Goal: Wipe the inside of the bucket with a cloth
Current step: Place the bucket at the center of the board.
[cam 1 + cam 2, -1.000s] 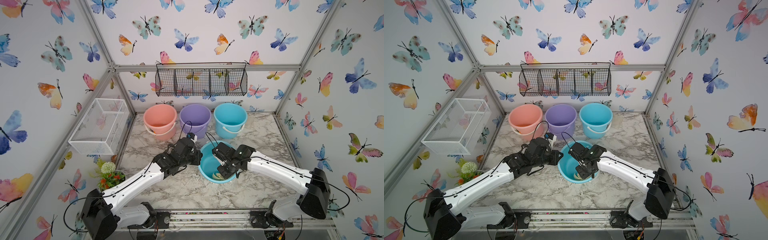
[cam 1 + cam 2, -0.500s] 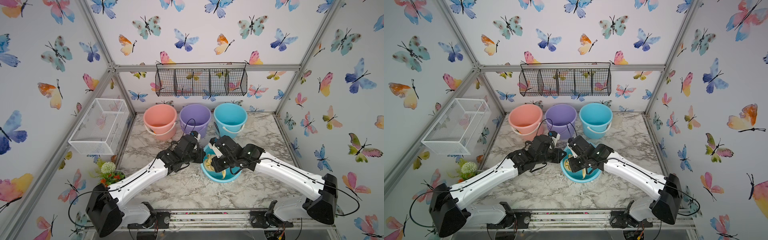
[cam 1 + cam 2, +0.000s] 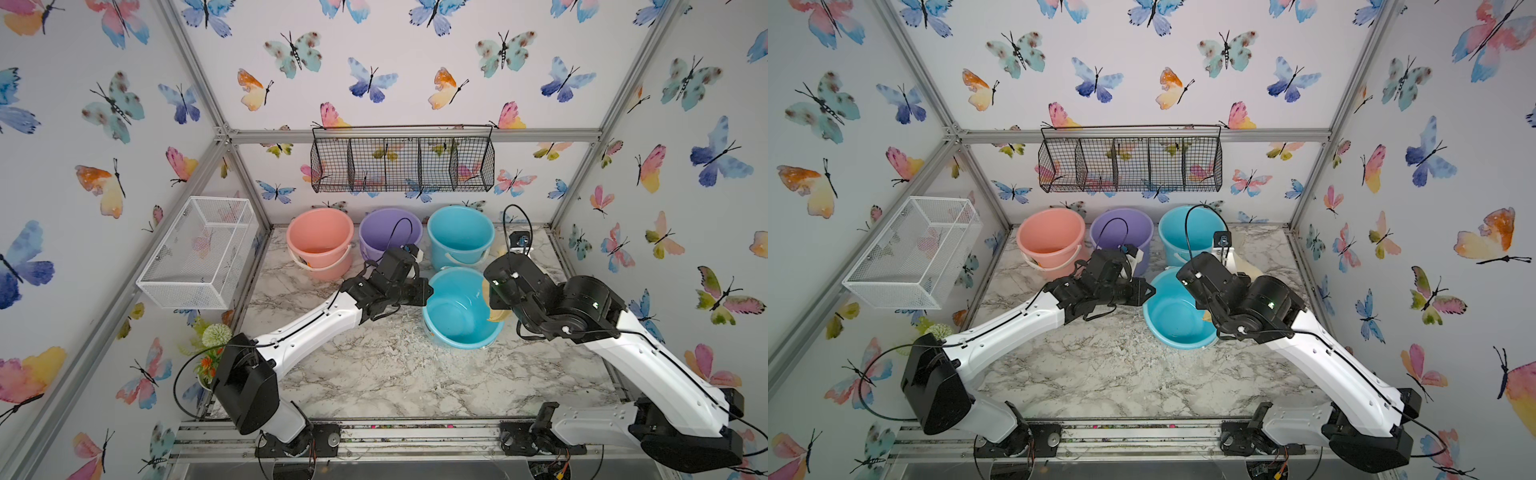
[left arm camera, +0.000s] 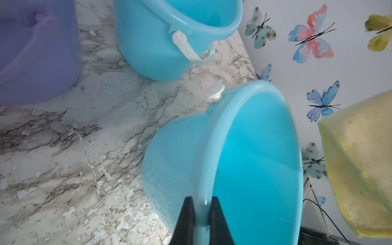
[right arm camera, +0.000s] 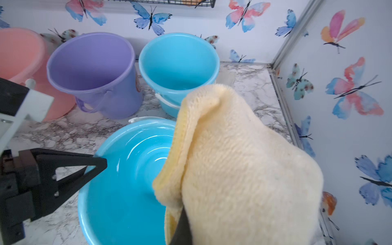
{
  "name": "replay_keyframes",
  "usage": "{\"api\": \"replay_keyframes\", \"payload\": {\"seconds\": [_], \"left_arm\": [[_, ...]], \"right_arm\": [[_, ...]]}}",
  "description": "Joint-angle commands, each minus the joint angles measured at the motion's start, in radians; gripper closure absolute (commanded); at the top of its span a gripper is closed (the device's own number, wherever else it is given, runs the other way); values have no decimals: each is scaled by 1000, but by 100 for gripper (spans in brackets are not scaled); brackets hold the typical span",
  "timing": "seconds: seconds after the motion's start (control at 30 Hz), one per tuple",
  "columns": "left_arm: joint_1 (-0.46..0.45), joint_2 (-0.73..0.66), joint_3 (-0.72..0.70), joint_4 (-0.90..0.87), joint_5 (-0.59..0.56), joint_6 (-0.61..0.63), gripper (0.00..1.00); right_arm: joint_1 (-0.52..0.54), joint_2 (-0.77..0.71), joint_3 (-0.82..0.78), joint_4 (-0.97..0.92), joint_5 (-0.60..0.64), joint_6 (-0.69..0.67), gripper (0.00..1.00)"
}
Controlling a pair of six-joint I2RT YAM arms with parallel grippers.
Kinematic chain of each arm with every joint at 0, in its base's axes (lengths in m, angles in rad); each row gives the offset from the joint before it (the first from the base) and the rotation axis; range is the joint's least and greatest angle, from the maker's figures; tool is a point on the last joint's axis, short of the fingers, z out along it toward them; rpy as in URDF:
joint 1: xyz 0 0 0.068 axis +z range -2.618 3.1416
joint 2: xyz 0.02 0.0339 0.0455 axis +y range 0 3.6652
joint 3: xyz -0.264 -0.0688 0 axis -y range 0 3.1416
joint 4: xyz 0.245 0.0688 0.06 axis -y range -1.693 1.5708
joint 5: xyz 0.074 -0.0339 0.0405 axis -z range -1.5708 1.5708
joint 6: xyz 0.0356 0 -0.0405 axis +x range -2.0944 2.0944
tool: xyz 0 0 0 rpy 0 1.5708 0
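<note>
A blue bucket [image 3: 457,316] [image 3: 1177,316] sits tilted on the marble table, its mouth facing the front and its inside bare. My left gripper [image 4: 200,212] [image 3: 424,291] is shut on the rim of the bucket [image 4: 254,159] at its left side. The cloth [image 5: 244,169], a pale yellow terry towel, hangs draped over my right gripper [image 5: 184,224], which is shut on it just above the bucket's right rim. Only a strip of the cloth [image 3: 497,318] shows under the right wrist in both top views. The cloth covers most of the right gripper's fingers.
Three upright buckets stand in a row at the back: pink [image 3: 320,241], purple [image 3: 388,232] and blue [image 3: 459,232]. A black wire basket [image 3: 403,164] hangs on the back wall and a white mesh basket [image 3: 199,253] on the left wall. A small plant [image 3: 212,340] stands front left.
My right gripper has lifted the cloth out of the bucket and drawn back to the right. The left gripper kept hold of the rim.
</note>
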Motion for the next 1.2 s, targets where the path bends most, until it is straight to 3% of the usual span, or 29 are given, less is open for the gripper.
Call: {"api": "replay_keyframes", "payload": {"seconds": [0.0, 0.33, 0.47, 0.77, 0.83, 0.97, 1.17], "left_arm": [[4, 71, 104, 91, 62, -44, 100], [-11, 405, 456, 164, 118, -194, 100], [-22, 487, 515, 152, 135, -207, 100], [-25, 548, 532, 131, 154, -227, 100], [-29, 555, 535, 137, 162, -229, 94], [-39, 560, 532, 158, 174, -239, 71], [-63, 581, 558, 185, 215, -246, 66]], "right_arm": [[0, -37, -1, -93, 71, 57, 98], [0, -138, -98, -93, -181, 85, 98], [0, -134, -122, -93, -247, 99, 98], [0, -132, -108, -92, -224, 101, 98], [0, -131, -109, -92, -225, 103, 98], [0, -132, -103, -92, -220, 104, 98], [0, -127, -82, -91, -204, 103, 98]]}}
